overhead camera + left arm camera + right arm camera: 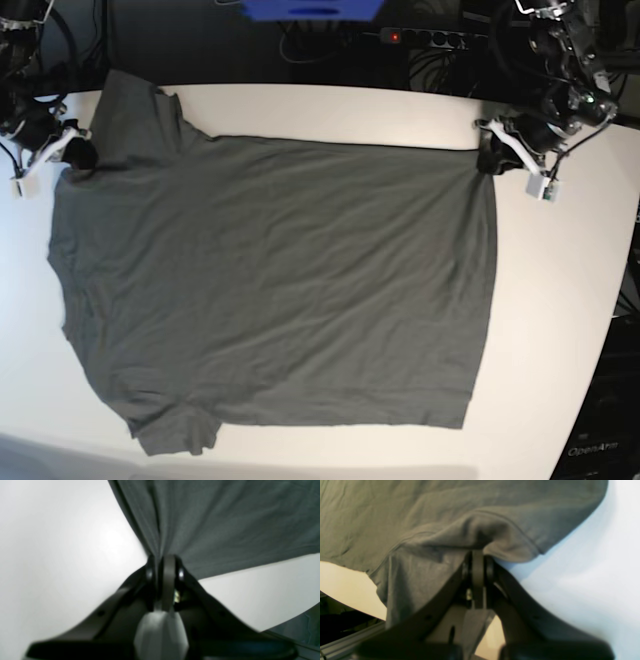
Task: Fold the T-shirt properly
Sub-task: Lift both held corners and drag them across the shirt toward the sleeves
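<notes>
T-shirt point(270, 290), matte dark grey knit, lies spread flat and faintly creased on the smooth white counter point(560, 300). Right end effector point(78, 150) pinches its shoulder edge at base-view left; left end effector point(490, 155) pinches the far hem corner at right.

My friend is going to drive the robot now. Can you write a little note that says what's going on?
Left gripper: shut on a corner of the T-shirt, at the far hem corner on the base view's right.
Right gripper: shut on the T-shirt's edge near the far sleeve, on the base view's left.
T-shirt: spread flat on the white table, sleeves toward the base view's left, hem toward its right.
Done: shirt laid out, both far corners gripped.
Left: no fold shows yet. Probably lift the far edge and bring it over toward the near edge, then go on folding.
</notes>
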You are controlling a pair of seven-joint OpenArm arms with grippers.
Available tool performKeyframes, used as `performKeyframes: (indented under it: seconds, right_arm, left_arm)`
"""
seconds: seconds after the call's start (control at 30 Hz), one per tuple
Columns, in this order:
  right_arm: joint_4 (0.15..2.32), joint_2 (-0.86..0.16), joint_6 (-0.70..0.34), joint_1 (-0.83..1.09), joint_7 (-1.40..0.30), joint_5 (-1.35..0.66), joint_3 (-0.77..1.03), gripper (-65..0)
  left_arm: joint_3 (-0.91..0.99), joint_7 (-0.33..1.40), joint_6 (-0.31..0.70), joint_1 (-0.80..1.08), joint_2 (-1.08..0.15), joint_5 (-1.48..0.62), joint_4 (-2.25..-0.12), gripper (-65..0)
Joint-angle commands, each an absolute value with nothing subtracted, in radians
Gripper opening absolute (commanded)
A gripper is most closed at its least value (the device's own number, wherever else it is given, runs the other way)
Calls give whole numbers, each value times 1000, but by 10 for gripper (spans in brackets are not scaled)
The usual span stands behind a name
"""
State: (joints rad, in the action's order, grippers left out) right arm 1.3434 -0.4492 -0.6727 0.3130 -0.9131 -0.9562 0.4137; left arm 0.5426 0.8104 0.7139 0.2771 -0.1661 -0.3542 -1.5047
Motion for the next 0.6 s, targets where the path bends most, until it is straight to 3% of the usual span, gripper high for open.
performKeyframes:
  seconds: [0.0,0.57]
  right_arm:
    - [1362,-472,-698,308,-903,-975,423,-643]
    - [1468,-472,-698,302,-905,-975,421,-641]
  left_arm:
    - [550,897,688,294,-173,-265,-1520,-631]
    - [605,905,688,295,-130,-265,-1639,-631]
